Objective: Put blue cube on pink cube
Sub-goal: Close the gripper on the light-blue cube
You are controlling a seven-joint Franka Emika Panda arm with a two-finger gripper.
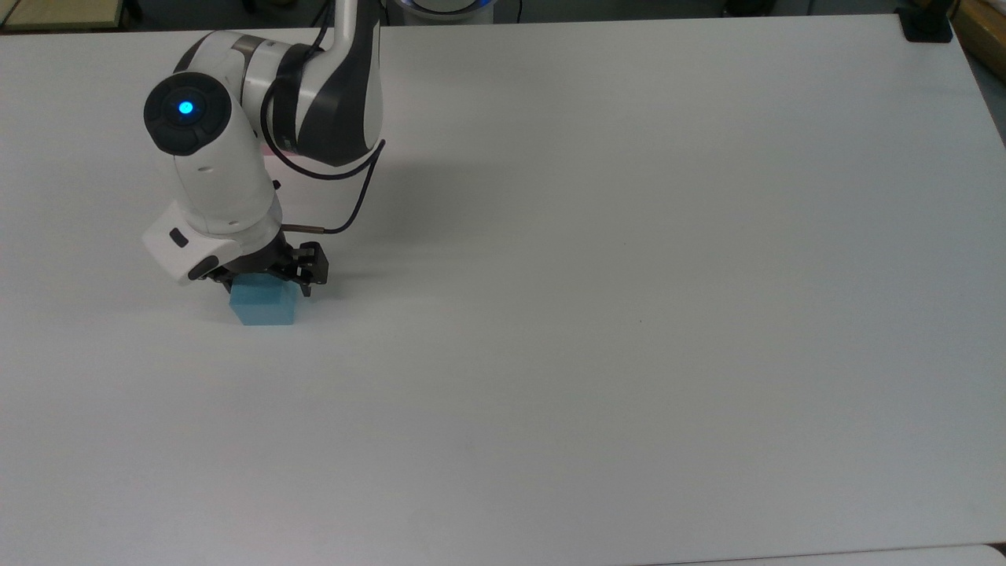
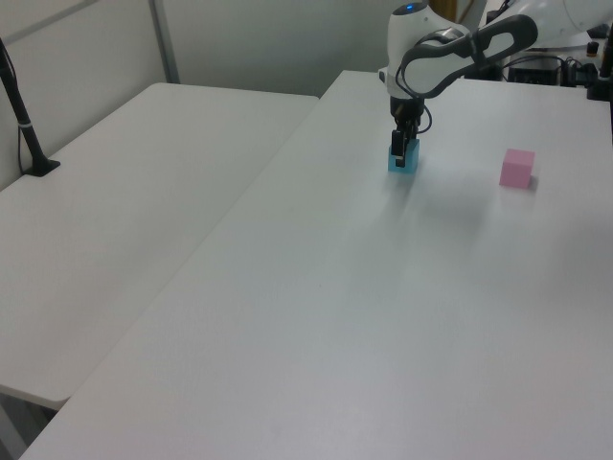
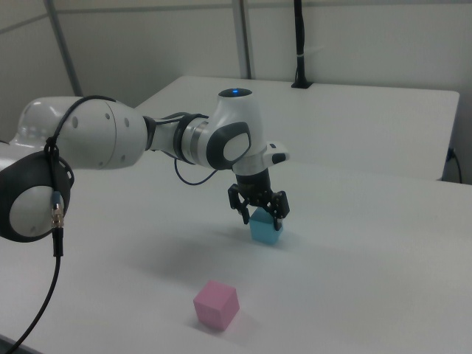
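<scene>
**Desk:** Blue cube [image 1: 264,306] on the white table [image 1: 629,236], and where is your gripper [image 3: 260,212]?

**Operator:** Straddling it; my fingers are spread, one on each side of the cube's upper part, nothing pinched yet; the pink cube [image 3: 216,304] sits well apart, nearer the right view's bottom edge.

**Desk:** Risk?

**Operator:** Closing off-centre could twist or nudge the cube, I judge; a shallow hold might let it slip on the lift.

**Desk:** Pose?

**Operator:** My wrist points straight down; my forearm reaches in from the right view's left.
</scene>
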